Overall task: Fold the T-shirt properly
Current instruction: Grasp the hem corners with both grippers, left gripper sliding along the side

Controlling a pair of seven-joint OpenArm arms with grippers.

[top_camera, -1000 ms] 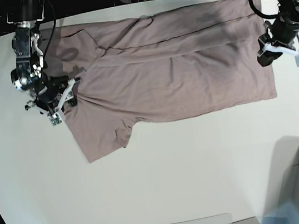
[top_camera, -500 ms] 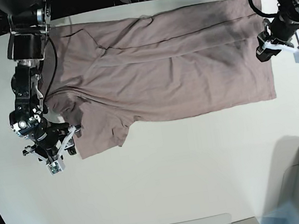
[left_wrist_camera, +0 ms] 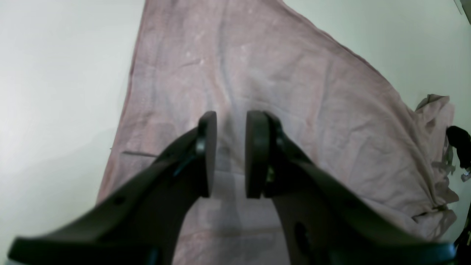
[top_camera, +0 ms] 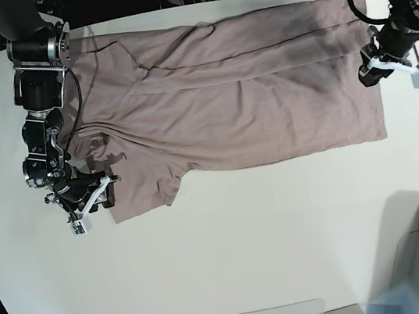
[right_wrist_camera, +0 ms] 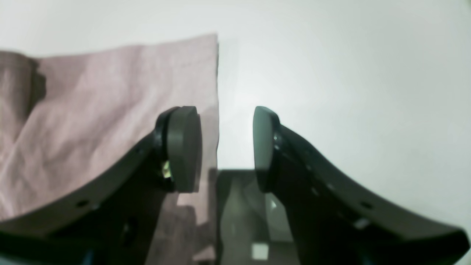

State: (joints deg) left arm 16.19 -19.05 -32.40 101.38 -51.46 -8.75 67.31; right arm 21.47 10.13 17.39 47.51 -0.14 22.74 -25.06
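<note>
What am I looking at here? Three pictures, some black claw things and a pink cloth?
One picture looks down from overhead on a white table; the other two come from small cameras mounted on each arm's wrist. The machine is a robot with two arms, each ending in a two-fingered claw. A pink T-shirt, partly folded, lies spread on the table. The left gripper hangs over the shirt's edge at the overhead view's right. The right gripper sits at the sleeve end on the other side, astride the cloth's edge. Both claws are open; neither holds anything.
</note>
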